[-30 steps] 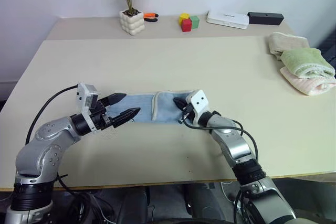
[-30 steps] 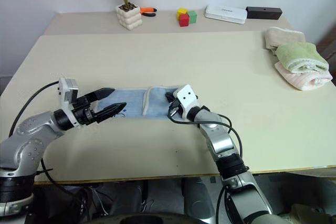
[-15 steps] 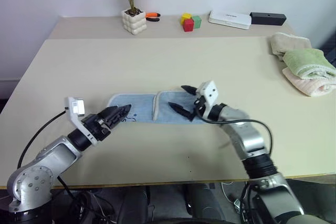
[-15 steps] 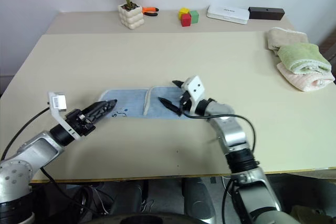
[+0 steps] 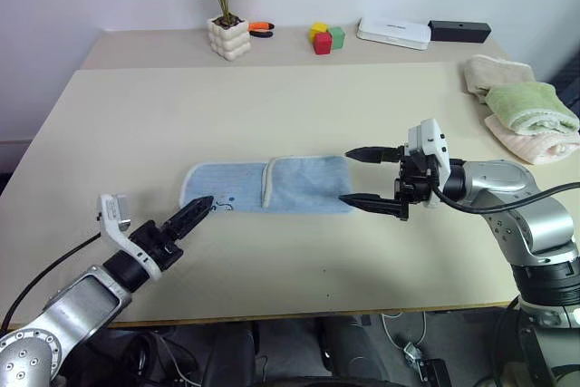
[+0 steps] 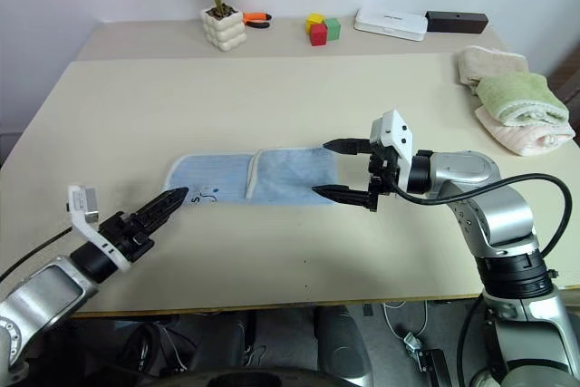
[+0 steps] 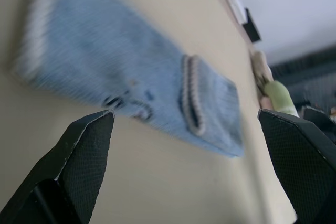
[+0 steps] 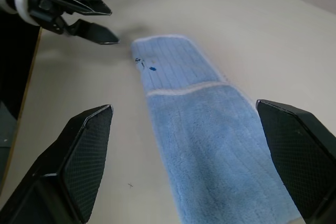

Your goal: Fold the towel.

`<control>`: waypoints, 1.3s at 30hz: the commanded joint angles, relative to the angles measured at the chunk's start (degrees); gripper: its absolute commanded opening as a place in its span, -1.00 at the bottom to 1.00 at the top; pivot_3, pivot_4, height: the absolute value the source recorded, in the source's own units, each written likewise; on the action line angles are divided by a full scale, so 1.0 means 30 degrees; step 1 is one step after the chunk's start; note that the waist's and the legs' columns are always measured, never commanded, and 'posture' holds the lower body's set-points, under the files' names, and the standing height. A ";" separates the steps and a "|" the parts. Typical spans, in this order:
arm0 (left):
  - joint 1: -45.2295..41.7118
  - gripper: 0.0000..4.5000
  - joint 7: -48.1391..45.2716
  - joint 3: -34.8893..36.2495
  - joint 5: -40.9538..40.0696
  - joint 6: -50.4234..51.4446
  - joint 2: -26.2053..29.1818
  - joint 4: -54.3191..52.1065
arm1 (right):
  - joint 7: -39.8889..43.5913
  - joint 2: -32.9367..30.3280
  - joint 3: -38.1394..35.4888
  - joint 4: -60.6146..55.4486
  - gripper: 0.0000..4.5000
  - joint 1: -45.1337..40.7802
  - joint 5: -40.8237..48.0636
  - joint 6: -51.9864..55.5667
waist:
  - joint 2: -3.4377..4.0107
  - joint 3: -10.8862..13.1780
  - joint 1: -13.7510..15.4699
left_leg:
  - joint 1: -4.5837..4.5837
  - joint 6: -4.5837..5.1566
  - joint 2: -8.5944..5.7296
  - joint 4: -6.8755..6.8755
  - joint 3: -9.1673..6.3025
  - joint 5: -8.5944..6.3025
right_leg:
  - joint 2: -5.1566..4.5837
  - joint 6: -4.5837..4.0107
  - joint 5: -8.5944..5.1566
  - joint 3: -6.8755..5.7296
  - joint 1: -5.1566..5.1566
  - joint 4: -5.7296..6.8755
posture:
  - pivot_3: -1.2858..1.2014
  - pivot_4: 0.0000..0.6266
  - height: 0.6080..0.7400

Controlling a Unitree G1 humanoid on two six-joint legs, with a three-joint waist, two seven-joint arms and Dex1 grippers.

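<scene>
The light blue towel (image 5: 272, 186) lies flat on the table as a long strip. Its right part is folded over the left, with a whitish hem (image 5: 267, 183) across the middle and a small dark mark (image 5: 224, 204) near the front left. My left gripper (image 5: 195, 212) sits low just short of the towel's left front corner. The left wrist view shows its fingers (image 7: 79, 156) wide apart, so it is open and holds nothing. My right gripper (image 5: 359, 177) hovers just past the towel's right end, open and empty, pointing left along the towel (image 8: 210, 129).
Along the back of the table stand a potted plant (image 5: 227, 33), an orange-handled tool (image 5: 260, 28), coloured blocks (image 5: 323, 38), a white box (image 5: 392, 33) and a black box (image 5: 459, 31). Beige, green and pink towels (image 5: 526, 120) are piled at the right edge.
My right gripper has opened, let go of the towel's right end, and moved up and to the right. My left arm has drawn back toward the table's front edge and rolled.
</scene>
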 commanded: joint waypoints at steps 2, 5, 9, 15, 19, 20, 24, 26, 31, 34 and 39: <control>0.0179 1.00 0.2288 -0.0870 -0.1356 -0.1917 -0.1009 -0.0319 | -0.0664 0.0378 -0.0199 -0.1168 0.98 -0.0012 0.0147 -0.0050 | -0.0001 0.0000 0.0095 | -0.0004 -0.0001 -0.0004 0.0007 0.0000 0.0001 | -0.0003 0.0000 0.0000 0.0001 0.0002 -0.0006 | 0.03 -0.52 1.00; 0.0112 1.00 0.2824 -0.1235 -0.1241 -0.2737 -0.1656 0.0102 | -0.0960 0.0422 -0.0224 -0.1104 0.98 -0.0003 -0.0115 -0.0247 | -0.0001 -0.0001 0.0164 | -0.0008 -0.0003 -0.0008 0.0010 0.0001 0.0002 | -0.0003 0.0000 0.0000 0.0001 0.0003 -0.0012 | 0.03 -0.52 1.00; -0.0526 1.00 0.2692 -0.1407 -0.0365 -0.3327 -0.2068 0.1828 | -0.1242 0.0461 -0.0223 -0.0990 0.98 0.0015 -0.0415 -0.0475 | 0.0000 -0.0003 0.0334 | -0.0003 -0.0004 -0.0012 0.0007 0.0004 0.0002 | 0.0000 -0.0004 0.0000 0.0003 0.0002 -0.0016 | 0.03 -0.52 1.00; -0.2873 0.76 0.2896 -0.1387 0.0843 -0.4385 -0.3481 0.5811 | -0.1831 0.0829 -0.0172 -0.0764 1.00 -0.0191 -0.0911 -0.0896 | 0.0056 -0.0050 0.0524 | 0.0004 -0.0007 -0.0022 0.0014 0.0006 0.0004 | -0.0006 -0.0007 0.0000 0.0002 0.0024 -0.0027 | 0.03 -0.52 1.00; -0.4641 -0.08 0.2003 -0.1492 0.1370 -0.3920 -0.3695 0.7911 | -0.2071 0.1070 -0.0046 -0.1085 1.00 -0.0135 -0.0992 -0.0873 | 0.0073 -0.0062 0.0522 | 0.0011 -0.0007 -0.0022 0.0012 0.0001 0.0005 | 0.0000 -0.0004 0.0002 -0.0003 0.0030 -0.0020 | 0.03 -0.52 1.00; -0.4874 -0.28 0.1760 -0.1561 0.1349 -0.3583 -0.3631 0.8235 | -0.2213 0.1158 -0.0077 -0.1114 1.00 -0.0188 -0.1001 -0.0894 | 0.0073 -0.0062 0.0517 | 0.0011 -0.0008 -0.0022 0.0012 0.0001 0.0005 | 0.0000 -0.0003 0.0003 -0.0003 0.0029 -0.0019 | 0.03 -0.52 1.00; -0.5132 -0.97 0.0974 -0.1599 0.1385 -0.2434 -0.3418 0.8664 | -0.2471 0.1267 -0.0149 -0.0876 1.00 -0.0461 -0.1288 -0.1148 | 0.0244 -0.0160 0.0536 | 0.0013 -0.0010 -0.0029 0.0012 0.0002 0.0006 | -0.0008 0.0002 0.0003 -0.0002 0.0038 -0.0021 | 0.03 -0.52 1.00; -0.5132 -0.97 0.0749 -0.1491 0.1307 -0.2045 -0.3365 0.8649 | -0.2594 0.1357 -0.0175 -0.0734 1.00 -0.0539 -0.1485 -0.1367 | 0.0260 -0.0169 0.0516 | 0.0020 -0.0010 -0.0029 0.0009 0.0001 0.0006 | -0.0005 0.0002 0.0003 -0.0001 0.0038 -0.0020 | 0.03 -0.52 1.00; -0.5390 -0.97 0.0057 -0.1165 0.0936 -0.1197 -0.2903 0.7952 | -0.2775 0.1606 -0.0113 -0.0517 1.00 -0.0459 -0.1796 -0.1755 | 0.0272 -0.0177 0.0522 | 0.0021 -0.0011 -0.0029 0.0007 0.0000 0.0007 | -0.0006 0.0003 0.0002 -0.0001 0.0039 -0.0021 | 0.03 -0.52 1.00; -0.5704 -0.97 -0.0322 -0.1424 0.0103 -0.0576 -0.2454 0.6277 | -0.2819 0.1680 -0.0083 -0.0331 1.00 -0.0412 -0.1946 -0.1945 | 0.0226 -0.0149 0.0516 | 0.0005 -0.0011 -0.0028 0.0007 -0.0001 0.0007 | -0.0006 0.0004 0.0001 -0.0003 0.0030 -0.0026 | 0.03 -0.52 1.00; -0.6345 -0.97 -0.0723 -0.1991 0.0074 -0.0324 -0.2002 0.4013 | -0.2632 0.1495 -0.0253 0.0074 1.00 -0.0282 -0.2123 -0.2191 | 0.0113 -0.0082 0.0503 | -0.0011 -0.0015 -0.0024 0.0003 -0.0009 0.0008 | -0.0005 0.0006 0.0003 -0.0008 0.0015 -0.0026 | 0.03 -0.52 1.00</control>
